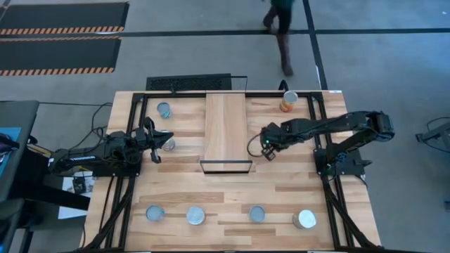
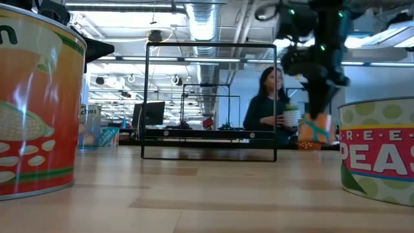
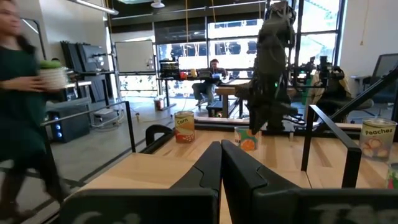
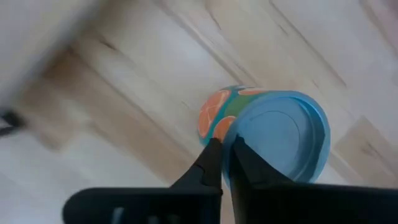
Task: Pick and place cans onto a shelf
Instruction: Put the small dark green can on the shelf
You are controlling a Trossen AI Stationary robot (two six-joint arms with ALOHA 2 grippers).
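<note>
Orange-labelled can (image 4: 273,140) hangs by its rim from your right end effector (image 1: 268,150), fingers clenched, frame centre beside the shelf (image 1: 225,126); left end effector (image 1: 152,144), centre-left, likewise clenched.

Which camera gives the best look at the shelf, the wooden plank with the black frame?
The high view: the shelf shows whole, bare of cans, between both arms. The low view shows only its black frame edge-on. The left wrist view catches frame posts; the right wrist view shows no recognisable part of it.

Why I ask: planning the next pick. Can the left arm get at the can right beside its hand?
Probably yes: that can stands close by the left hand, nothing between them, though the shut hand must open first.
</note>
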